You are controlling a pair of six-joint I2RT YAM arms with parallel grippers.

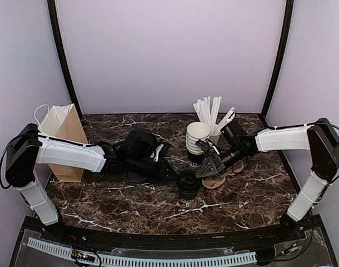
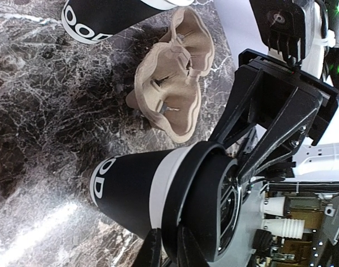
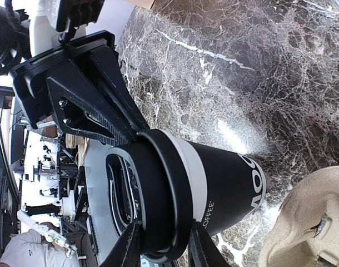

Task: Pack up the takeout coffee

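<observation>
The takeout coffee (image 1: pixel 187 186), a black paper cup with a black lid, stands on the marble table between the two arms. My left gripper (image 1: pixel 178 176) reaches it from the left. In the left wrist view its fingers (image 2: pixel 151 250) pinch the lid's rim, with the cup (image 2: pixel 130 192) right in front. My right gripper (image 1: pixel 197 174) comes in from the right. In the right wrist view the two fingers (image 3: pixel 128 247) of my right gripper (image 3: pixel 164 251) sit on either side of the lid of the cup (image 3: pixel 225 192), touching it. Each wrist view shows the other gripper behind the lid.
A brown paper bag (image 1: pixel 65 139) with white handles stands at the far left. Behind the coffee stand a pile of lidless black cups (image 1: pixel 197 142) and a white cup of straws (image 1: pixel 212 118). A tan cardboard cup carrier (image 1: pixel 223 177) lies under the right arm.
</observation>
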